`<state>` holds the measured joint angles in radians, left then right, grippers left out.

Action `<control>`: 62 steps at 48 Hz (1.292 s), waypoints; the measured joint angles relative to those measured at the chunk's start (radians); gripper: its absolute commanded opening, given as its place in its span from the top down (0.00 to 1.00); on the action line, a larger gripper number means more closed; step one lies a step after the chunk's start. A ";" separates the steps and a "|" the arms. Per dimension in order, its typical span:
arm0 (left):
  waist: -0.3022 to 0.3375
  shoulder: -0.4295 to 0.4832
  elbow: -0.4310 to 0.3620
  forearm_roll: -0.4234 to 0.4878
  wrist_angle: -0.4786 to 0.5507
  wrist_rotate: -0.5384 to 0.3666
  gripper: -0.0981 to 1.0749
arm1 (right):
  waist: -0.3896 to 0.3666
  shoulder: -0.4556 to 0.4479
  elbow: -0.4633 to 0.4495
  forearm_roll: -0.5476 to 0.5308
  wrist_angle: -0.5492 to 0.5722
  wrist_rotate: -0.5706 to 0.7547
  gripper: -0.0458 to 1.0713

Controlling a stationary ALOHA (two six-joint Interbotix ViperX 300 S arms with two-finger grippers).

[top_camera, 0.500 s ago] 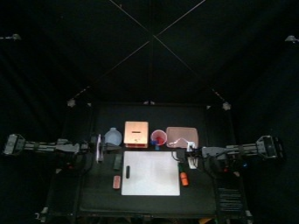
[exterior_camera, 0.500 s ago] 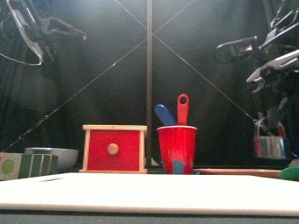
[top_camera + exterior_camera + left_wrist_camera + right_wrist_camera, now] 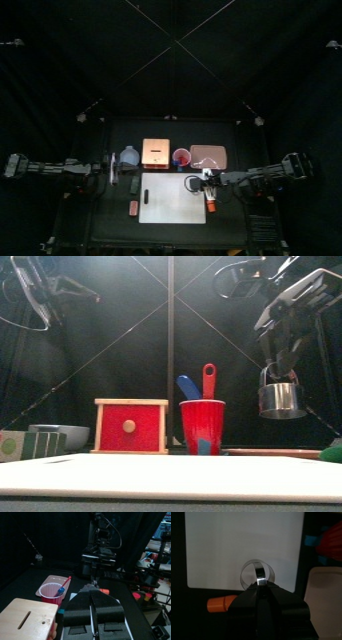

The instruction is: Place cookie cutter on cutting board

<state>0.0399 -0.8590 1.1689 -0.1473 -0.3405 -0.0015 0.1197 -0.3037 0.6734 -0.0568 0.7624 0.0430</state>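
Front view: white cutting board [image 3: 160, 476] nearest, bare. Beyond, right gripper [image 3: 260, 583] pinches round metal cookie cutter [image 3: 278, 400] by its handle, hanging above board's right edge, likely for lowering. Left gripper [image 3: 93, 606] closed, empty, parked left.

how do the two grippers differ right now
The right gripper is shut on the round metal cookie cutter; the left gripper holds nothing, its jaws together. In the top view the right gripper reaches to the white cutting board's edge, while the left gripper stays short of it. Both are black two-jaw grippers held above the table.
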 measured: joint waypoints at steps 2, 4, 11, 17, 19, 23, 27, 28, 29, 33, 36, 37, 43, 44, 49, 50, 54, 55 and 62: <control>0.002 0.000 0.000 0.000 -0.002 0.000 0.86 | 0.002 0.044 -0.031 0.012 0.000 0.000 0.54; 0.003 0.000 0.000 0.000 -0.003 0.000 0.86 | 0.002 0.086 -0.061 0.031 0.006 0.000 0.54; 0.008 0.000 0.000 0.000 -0.003 -0.002 0.86 | 0.014 0.222 -0.164 0.092 0.021 0.003 0.54; 0.012 0.000 0.000 0.000 -0.003 -0.002 0.86 | 0.028 0.325 -0.249 0.144 0.023 0.006 0.54; 0.015 0.000 0.002 0.000 -0.003 -0.002 0.86 | 0.032 0.348 -0.273 0.155 0.025 0.011 0.54; 0.025 0.002 0.003 0.000 -0.003 -0.002 0.86 | 0.035 0.397 -0.331 0.164 0.023 0.048 0.54; 0.032 0.000 0.008 0.000 -0.003 0.000 0.86 | 0.035 0.431 -0.374 0.140 0.026 0.118 0.54; 0.034 0.000 0.008 0.000 -0.003 -0.002 0.86 | 0.035 0.439 -0.385 0.127 0.029 0.138 0.54; 0.034 0.000 0.009 0.000 -0.003 0.000 0.86 | 0.035 0.446 -0.394 0.110 0.031 0.161 0.54; 0.035 0.002 0.015 0.000 -0.003 0.000 0.86 | 0.038 0.474 -0.420 0.043 0.041 0.239 0.54; 0.035 0.000 0.020 0.000 -0.003 0.000 0.86 | 0.043 0.485 -0.430 -0.005 0.044 0.284 0.54; 0.035 0.000 0.021 0.000 -0.003 0.000 0.86 | 0.043 0.488 -0.431 -0.018 0.046 0.298 0.54; 0.035 0.000 0.028 0.000 -0.005 -0.002 0.86 | 0.049 0.506 -0.436 -0.091 0.048 0.357 0.53; 0.035 0.000 0.029 0.000 -0.005 -0.002 0.86 | 0.049 0.508 -0.436 -0.095 0.048 0.359 0.53; 0.035 0.000 0.035 0.000 -0.005 -0.002 0.86 | 0.060 0.514 -0.437 -0.114 0.040 0.345 0.47; 0.034 0.000 0.035 0.000 -0.003 -0.002 0.86 | 0.063 0.517 -0.437 -0.115 0.037 0.345 0.46; 0.035 0.000 0.035 0.000 -0.003 -0.002 0.86 | 0.071 0.520 -0.436 -0.120 0.026 0.344 0.36; 0.035 0.002 0.037 0.000 -0.005 -0.002 0.86 | 0.071 0.520 -0.437 -0.120 0.026 0.347 0.34; 0.034 0.000 0.037 0.000 -0.003 -0.002 0.86 | 0.078 0.520 -0.433 -0.123 0.025 0.347 0.23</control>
<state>0.0736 -0.8590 1.2057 -0.1473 -0.3436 -0.0031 0.1979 0.2163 0.2408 -0.1795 0.7869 0.3896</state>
